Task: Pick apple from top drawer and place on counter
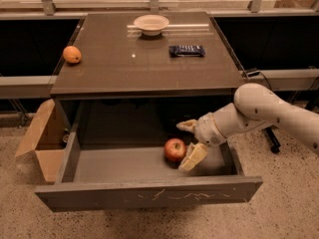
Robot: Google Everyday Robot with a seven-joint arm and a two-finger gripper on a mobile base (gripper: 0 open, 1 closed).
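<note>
My arm slants in from the right into the top drawer (149, 194), my gripper (190, 141) spread wide and empty, just right of the round apple (174, 149), whose long axis I cannot tell.

Arm (271, 108): smooth off-white rounded shells, small dark specks. Gripper (183, 146), near right: pale wrist collar, two cream wedge-shaped fingers (193, 156).

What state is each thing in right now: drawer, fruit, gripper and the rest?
Grey-brown top drawer: pulled open.
Small red apple: resting on the drawer floor, not gripped.
Gripper: open, inside the drawer at the apple's right.
Glossy dark-brown counter: carries bowl, bar, orange fruit.
White bowl: upright.
Dark wrapped bar: lying flat.
Small orange fruit: resting near the counter's left edge.
Brown cardboard box: flaps open, on the floor.
</note>
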